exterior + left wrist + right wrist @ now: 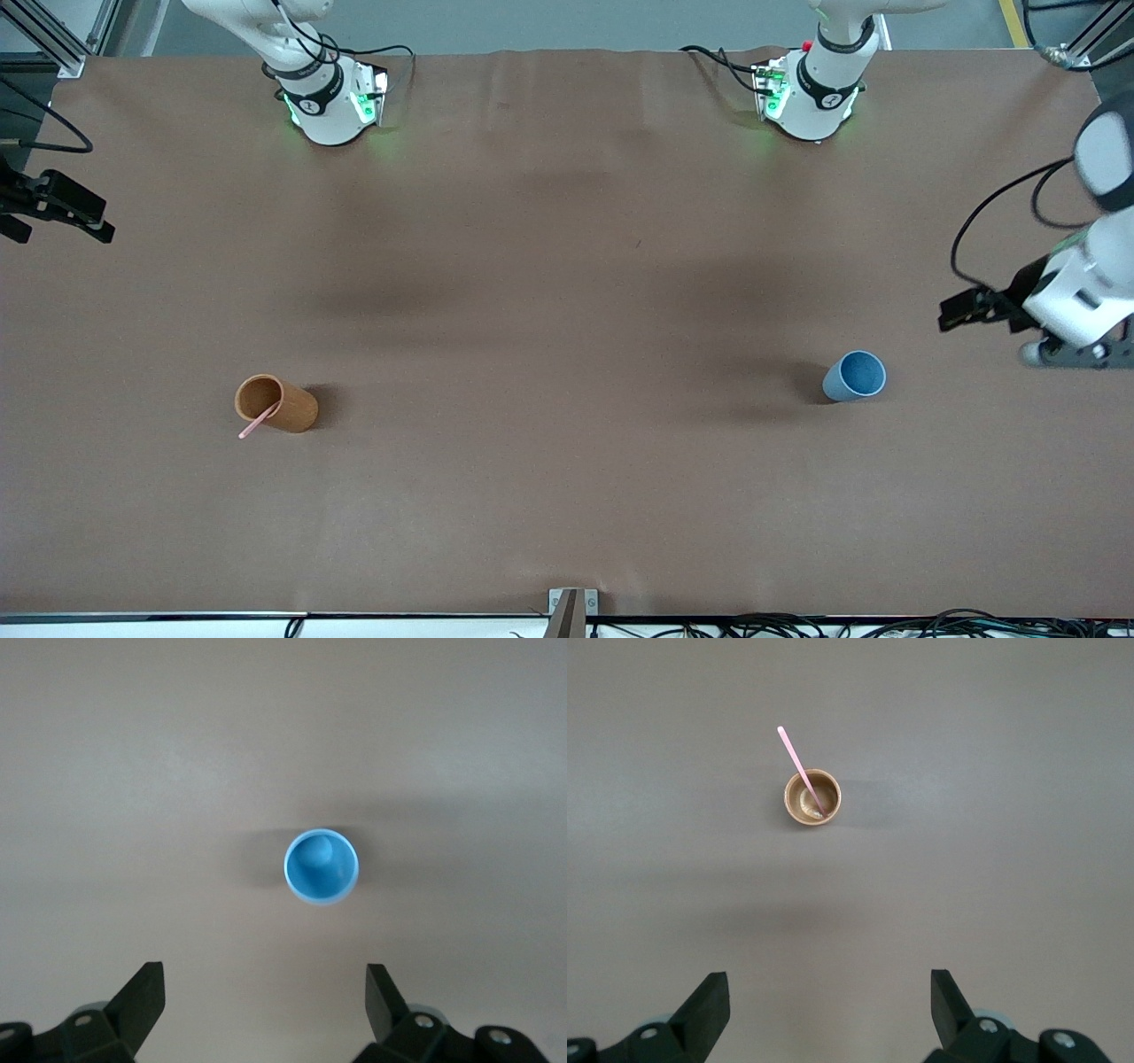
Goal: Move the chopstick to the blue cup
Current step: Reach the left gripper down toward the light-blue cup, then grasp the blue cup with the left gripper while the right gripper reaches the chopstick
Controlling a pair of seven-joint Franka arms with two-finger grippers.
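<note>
Overhead, plain brown tabletop (567,310).

The lower end of the chopstick (802,771) sinks into the orange cup (812,797), so the cup wall hides how it rests at the bottom. From the front, my right claw (53,208) is cut by the picture's edge and only its dark tips show. The arm behind my left claw (970,310) also runs off the edge, its wrist half out of view. In both wrist views my fingers (142,997) are clipped at the bottom edge, so only their tips show. The blue cup (322,865) shows its rim and inside; part of its outer wall shows too.
</note>
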